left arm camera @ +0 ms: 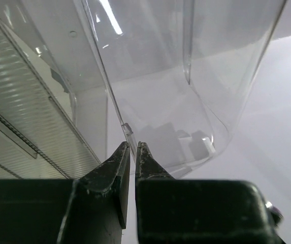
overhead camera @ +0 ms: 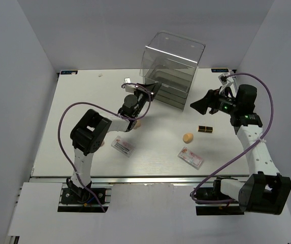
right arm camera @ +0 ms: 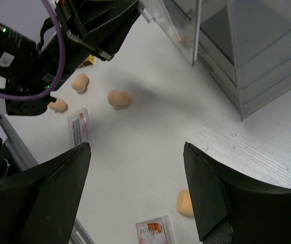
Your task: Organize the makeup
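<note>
My left gripper [overhead camera: 152,91] [left arm camera: 133,143] is shut on a thin clear edge of the plastic drawer box [overhead camera: 173,68] [left arm camera: 150,76], at its lower left front. My right gripper [overhead camera: 198,105] [right arm camera: 136,147] hangs open above the table to the right of the box, holding nothing. One peach sponge [overhead camera: 187,137] [right arm camera: 185,202] lies mid-table, with a dark-brown-and-gold tube [overhead camera: 205,129] to its right. A white-pink packet [overhead camera: 191,157] [right arm camera: 155,233] lies nearer the front. Another packet [overhead camera: 123,146] [right arm camera: 79,126] lies on the left. More sponges [right arm camera: 119,98] [right arm camera: 80,82] lie near the left arm.
The tall clear drawer box [right arm camera: 252,51] stands at the back centre of the white table [overhead camera: 155,152]. The left arm [overhead camera: 92,129] stretches across the left half, its purple cable looping above it. Grey walls close in both sides.
</note>
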{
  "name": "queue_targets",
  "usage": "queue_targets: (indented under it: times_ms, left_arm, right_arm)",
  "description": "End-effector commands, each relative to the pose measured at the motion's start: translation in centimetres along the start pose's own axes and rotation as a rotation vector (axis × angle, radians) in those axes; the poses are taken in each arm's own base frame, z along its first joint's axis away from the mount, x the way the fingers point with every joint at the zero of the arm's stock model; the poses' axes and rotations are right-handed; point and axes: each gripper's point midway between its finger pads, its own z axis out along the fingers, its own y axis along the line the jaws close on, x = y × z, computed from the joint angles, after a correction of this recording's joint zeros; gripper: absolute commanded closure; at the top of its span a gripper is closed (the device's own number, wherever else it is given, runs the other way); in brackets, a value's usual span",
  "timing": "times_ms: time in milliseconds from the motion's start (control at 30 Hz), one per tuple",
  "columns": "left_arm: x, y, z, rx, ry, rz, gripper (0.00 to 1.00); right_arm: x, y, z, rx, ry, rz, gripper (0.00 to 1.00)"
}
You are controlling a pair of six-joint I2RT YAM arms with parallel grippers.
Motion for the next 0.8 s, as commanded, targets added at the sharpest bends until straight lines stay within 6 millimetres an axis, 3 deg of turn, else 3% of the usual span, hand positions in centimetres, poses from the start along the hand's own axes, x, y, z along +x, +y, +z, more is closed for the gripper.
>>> queue_targets:
  times_ms: [0,300,367,767]
  left_arm:
    - [-0.5,-8.0,-1.1,0.179,0.027,-0.002,0.97]
    - [-0.6,-11.2,-1.5,0.227,0.049,0.019,0.97]
    - [-0.6,-11.9,-1.6,0.237,0.052,0.020,0.97]
    - [-1.1,-14.4,-2.3,0.275,0.044,0.027,0.97]
  right_arm:
    - [-4.2,0.6,0.4,-0.032,-0.094,-0.008,0.22]
    - [-7.6,-0.1,3.6,-0.088,-0.127,0.002,0.24]
    - [-9.5,-0.2,4.4,-0.091,-0.145,-0.043,0.24]
    - [-12.1,-0.9,9.1,-0.072,-0.153,-0.091,0.29]
